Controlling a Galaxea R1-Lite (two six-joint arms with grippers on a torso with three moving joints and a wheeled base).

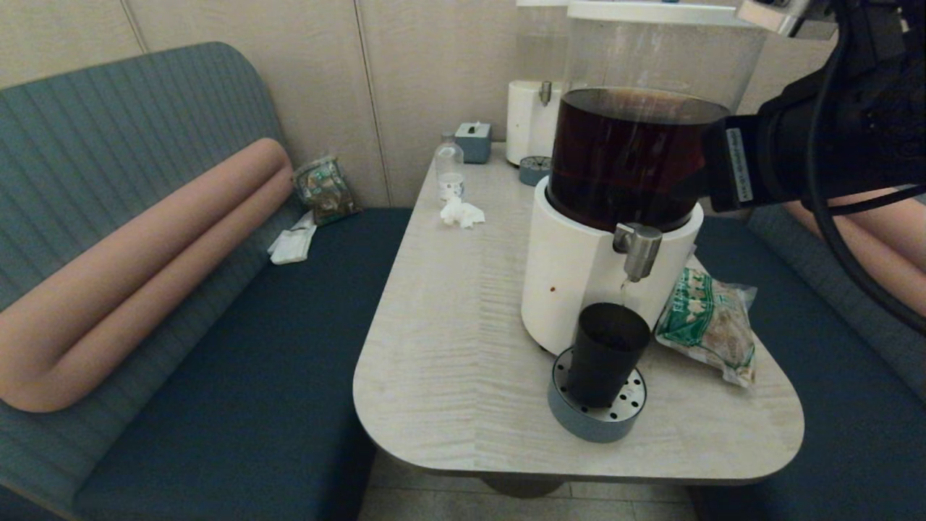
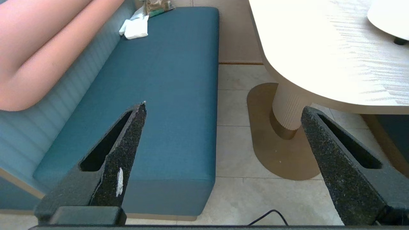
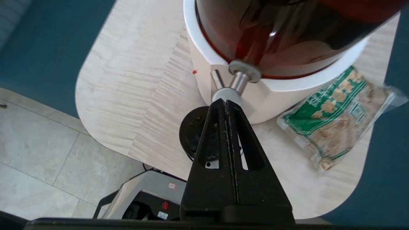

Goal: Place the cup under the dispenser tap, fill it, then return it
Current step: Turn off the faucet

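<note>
The near-black cup (image 1: 606, 351) stands upright on a round perforated drip tray (image 1: 586, 420), right below the steel dispenser tap (image 1: 638, 250) of the white-based dispenser (image 1: 571, 275) holding dark brown drink. A thin thread of liquid seems to hang under the nozzle. In the right wrist view my right gripper (image 3: 226, 101) is shut with nothing in it. Its tips lie over the top of the tap (image 3: 238, 81), and I cannot tell whether they touch it. The cup (image 3: 191, 134) shows beneath. My left gripper (image 2: 223, 106) hangs open over the floor beside the table.
A green snack bag (image 1: 709, 325) lies to the right of the cup. A second pale dispenser (image 1: 532, 119), a small clear bottle (image 1: 449, 170), a tissue box (image 1: 474, 141) and crumpled tissue (image 1: 461, 213) stand at the table's (image 1: 448, 347) far end. Blue benches (image 1: 239, 376) flank it.
</note>
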